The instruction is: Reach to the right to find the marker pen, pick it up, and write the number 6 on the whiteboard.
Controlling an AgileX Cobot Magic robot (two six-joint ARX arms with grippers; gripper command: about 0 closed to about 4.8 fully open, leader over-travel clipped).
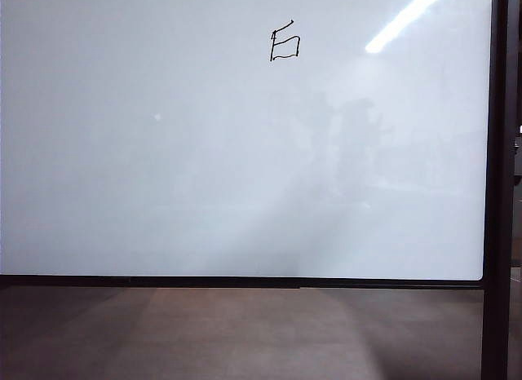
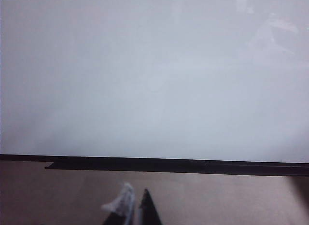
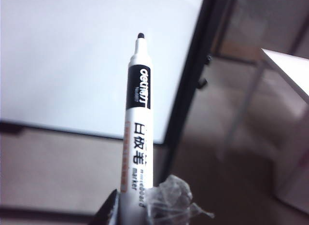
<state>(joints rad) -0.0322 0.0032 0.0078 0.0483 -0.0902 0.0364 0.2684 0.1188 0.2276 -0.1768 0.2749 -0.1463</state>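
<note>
- Slim white plastic marker pen: light, stiff, slick barrel; best gripped low on barrel, as now.
- Clamped in right gripper, jaws narrowly parted around it, off board's right edge.
- Long axis toward glossy white whiteboard, dark tip leading.
- Boxy black number 6 upper centre.
- Left gripper near board's lower edge, nearly closed, empty.

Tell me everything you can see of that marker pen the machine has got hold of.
The marker pen is a slim white barrel with a black band, printed lettering and a small dark uncapped tip. The right gripper clamps its lower end, tape-wrapped fingers against it. The tip points towards the whiteboard, clear of it near the board's black frame.
</note>
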